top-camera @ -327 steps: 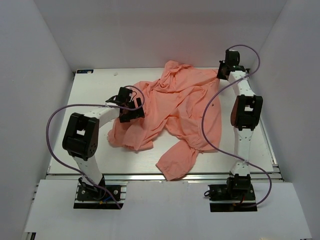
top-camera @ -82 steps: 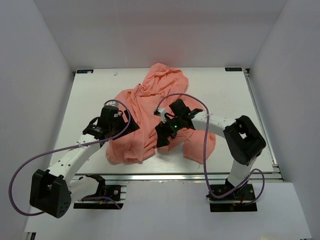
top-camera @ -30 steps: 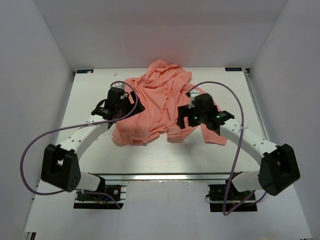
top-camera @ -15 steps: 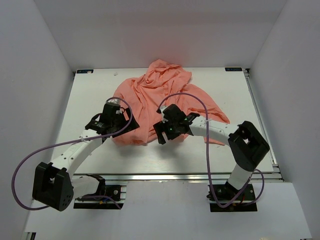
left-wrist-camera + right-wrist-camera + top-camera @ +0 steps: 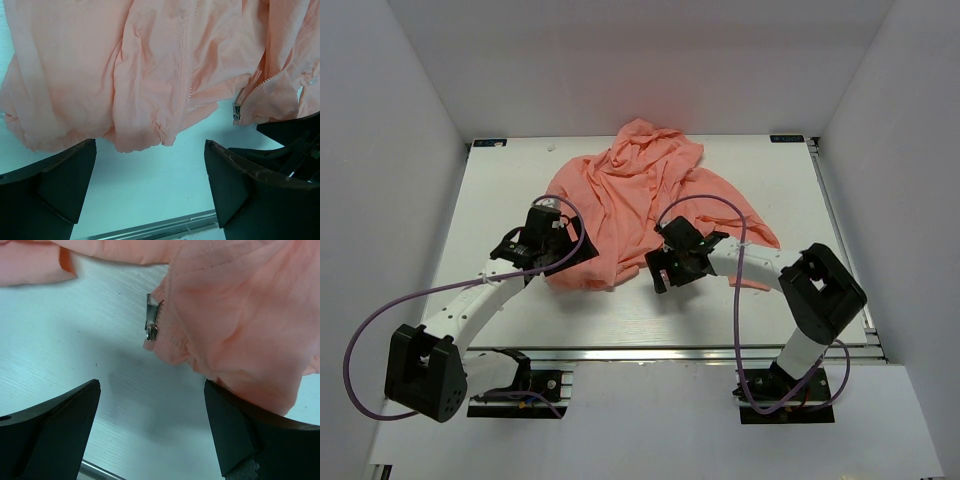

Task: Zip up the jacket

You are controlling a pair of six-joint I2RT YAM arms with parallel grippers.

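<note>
Across the white worktop (image 5: 500, 190) lies the wrinkled salmon-pink fabric jacket (image 5: 640, 200), its hem under the left gripper (image 5: 150, 175) and right gripper (image 5: 150, 415), both spread wide, probably to line up on the small metal zipper slider (image 5: 151, 320).

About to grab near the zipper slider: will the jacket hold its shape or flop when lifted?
Likely floppy: the jacket lies crumpled in soft folds, so a lifted corner would probably drape and drag the rest. Probably light, since the fabric looks thin and wrinkled. The small metal zipper slider looks like the only stiff part.
</note>
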